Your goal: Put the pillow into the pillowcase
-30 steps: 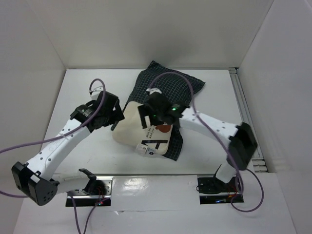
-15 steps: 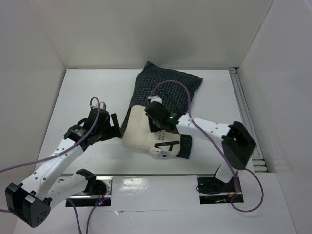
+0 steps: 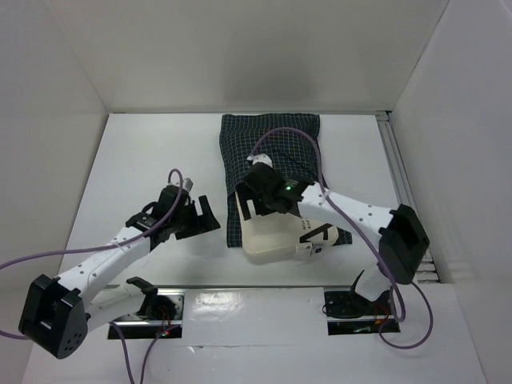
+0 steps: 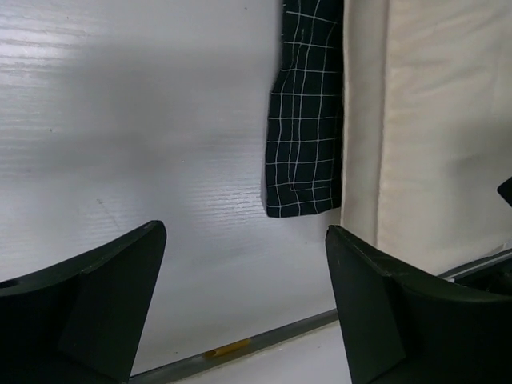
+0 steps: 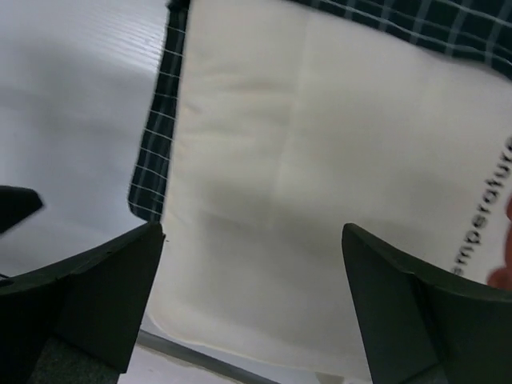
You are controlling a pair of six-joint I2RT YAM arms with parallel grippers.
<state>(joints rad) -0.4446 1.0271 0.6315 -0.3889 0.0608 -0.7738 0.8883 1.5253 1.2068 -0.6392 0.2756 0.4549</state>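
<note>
The dark grid-check pillowcase (image 3: 272,140) lies lengthwise at the table's middle. The cream pillow (image 3: 272,238) sticks out of its near end, with black text showing at the right. My right gripper (image 3: 254,210) hovers open over the exposed pillow (image 5: 320,200), holding nothing. The pillowcase edge (image 5: 158,136) runs along the pillow's left side there. My left gripper (image 3: 200,218) is open and empty over bare table, just left of the pillowcase's near corner (image 4: 304,152) and the pillow's side (image 4: 424,120).
The table's near edge with a metal strip (image 4: 240,346) lies just below both grippers. White walls enclose the left, back and right. A rail (image 3: 400,176) runs along the right side.
The pillow and pillowcase have swung round to lie straight front to back, and the pillow end has shifted right. My left gripper has pulled back from the pillow, toward the near edge.
</note>
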